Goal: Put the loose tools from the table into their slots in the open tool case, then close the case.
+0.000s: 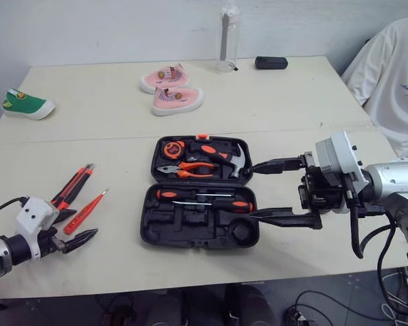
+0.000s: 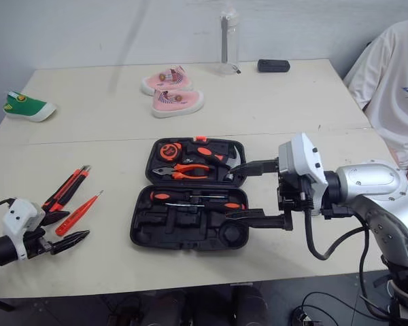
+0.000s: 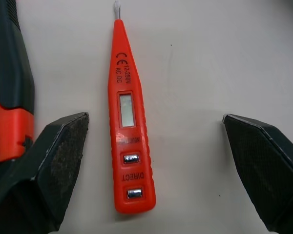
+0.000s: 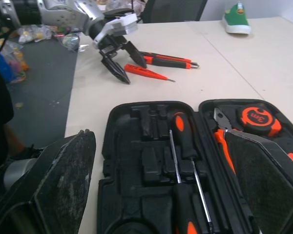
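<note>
- Left gripper [image 3: 154, 122] hangs low over the table [image 1: 292, 95], jaws spread wide and gripping nothing, one finger on each side of the orange tester pen [image 3: 129, 136].
- It looks light, stiff and smooth-skinned, so it will likely skid. Pinch across the broad button end, not the thin metal tip.
- Just beside it lies a red-and-black knife [image 1: 73, 185], close against one finger.
- Mid-table, well apart, the tool case [image 1: 156, 227] lies open. The right gripper [image 1: 253, 190] gapes empty at its right edge.
</note>
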